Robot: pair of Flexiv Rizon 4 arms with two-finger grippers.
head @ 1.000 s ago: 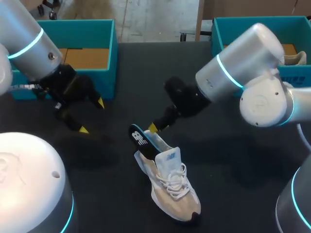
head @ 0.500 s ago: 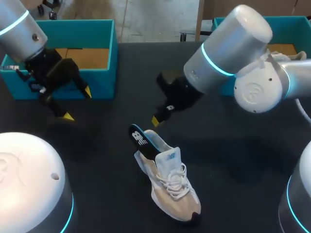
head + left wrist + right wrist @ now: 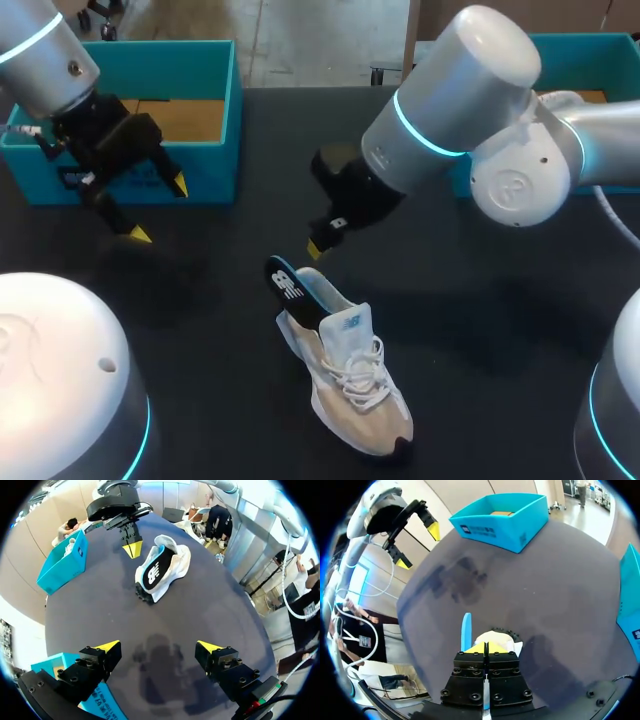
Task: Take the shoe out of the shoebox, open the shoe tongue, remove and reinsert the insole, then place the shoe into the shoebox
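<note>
your right tool (image 3: 318,246) sits a little left of centre in the head view, its two yellow tips pressed together with nothing between them. just below it in the frame, close but apparently not touching, is the free end of the insole (image 3: 290,290), which sticks up and out of the heel of the shoe (image 3: 350,380). that is the relation to mind: the insole's end lies toward the lower left of the tool. the right wrist view puts its blue edge right beside the closed fingers, not between them.

the shoe rests upright on the tabletop (image 3: 480,330) in the lower middle of the frame. its long axis runs from the heel at upper left to the toe at lower right. the insole follows the same line, so i'd judge that any push or pull should run along that diagonal rather than across it.

your left tool (image 3: 157,210) is wide open and empty at the left of the frame. it is just in front of the teal shoebox (image 3: 215,150) in the upper left and well apart from the shoe. the right arm is plainly the nearer one. to take hold of the insole you'd need to part its fingers first; closed as they are, they could only press on it.
</note>
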